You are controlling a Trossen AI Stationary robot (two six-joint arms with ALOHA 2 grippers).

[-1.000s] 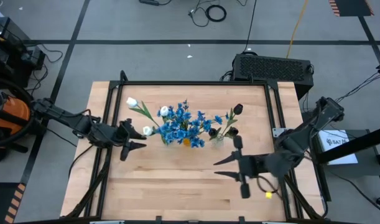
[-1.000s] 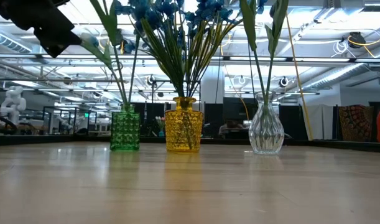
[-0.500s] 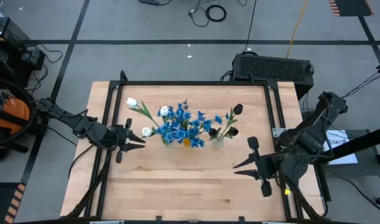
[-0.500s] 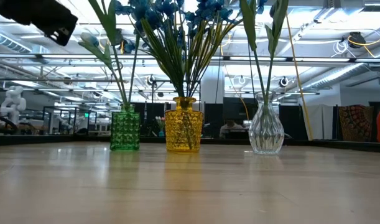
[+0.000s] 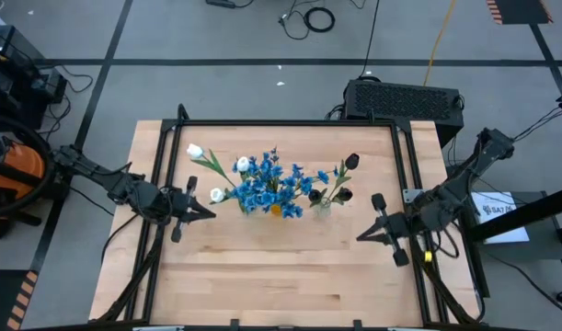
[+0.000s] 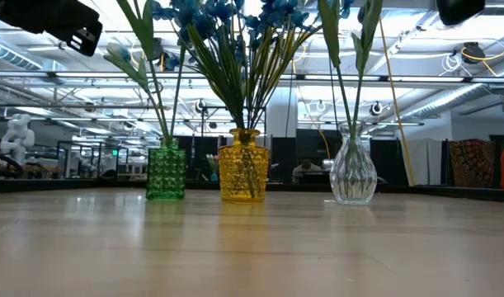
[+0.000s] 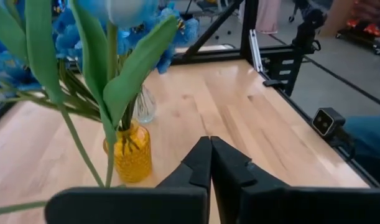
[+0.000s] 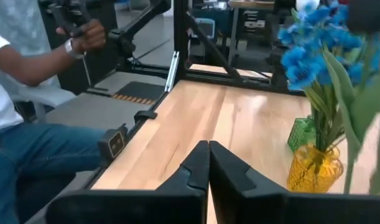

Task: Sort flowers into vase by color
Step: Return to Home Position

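Three vases stand in a row mid-table. The green vase [image 6: 166, 172] holds white tulips [image 5: 195, 151]. The yellow vase [image 6: 243, 175] holds bushy blue flowers [image 5: 271, 184]. The clear vase [image 6: 353, 173] holds dark buds [image 5: 351, 161]. All stems stand in the vase mouths. My left gripper [image 5: 210, 212] hovers shut just left of the white tulips, pointing right, and it also shows in the left wrist view [image 7: 209, 142]. My right gripper [image 5: 361, 236] hovers shut near the table's right edge, right and nearward of the clear vase, pointing left, and appears too in the right wrist view [image 8: 208, 146].
A black frame [image 5: 290, 122] borders the table. A small camera block [image 8: 115, 143] sits at the near edge. A seated person [image 8: 28, 93] is beyond that edge. Bare wood [image 5: 262, 276] lies nearward of the vases.
My right gripper has drawn back from the table's middle toward the right edge and a little toward the far edge, closing shut. My left gripper has risen slightly. The vases and flowers have not moved.
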